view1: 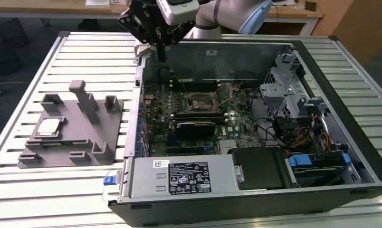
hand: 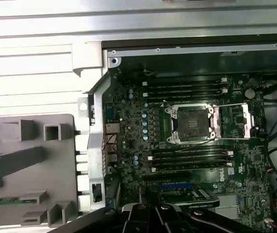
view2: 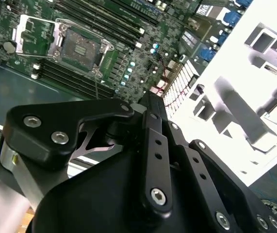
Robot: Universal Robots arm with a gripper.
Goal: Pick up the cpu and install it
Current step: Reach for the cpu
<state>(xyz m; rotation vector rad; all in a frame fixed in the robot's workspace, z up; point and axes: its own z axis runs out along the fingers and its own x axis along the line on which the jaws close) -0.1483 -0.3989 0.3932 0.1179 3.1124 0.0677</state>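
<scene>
While the cpu (view1: 50, 126) is lying in the grey holder (view1: 73, 140) on the desk (view1: 83, 52), the hand (view1: 160, 54) is hanging over the open computer (view1: 242, 52), well apart from it, pinched closed and holding nothing.

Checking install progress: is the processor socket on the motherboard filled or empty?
Empty: the socket holds no chip, its metal frame is swung open, and the cpu lies in the grey fixture.
</scene>
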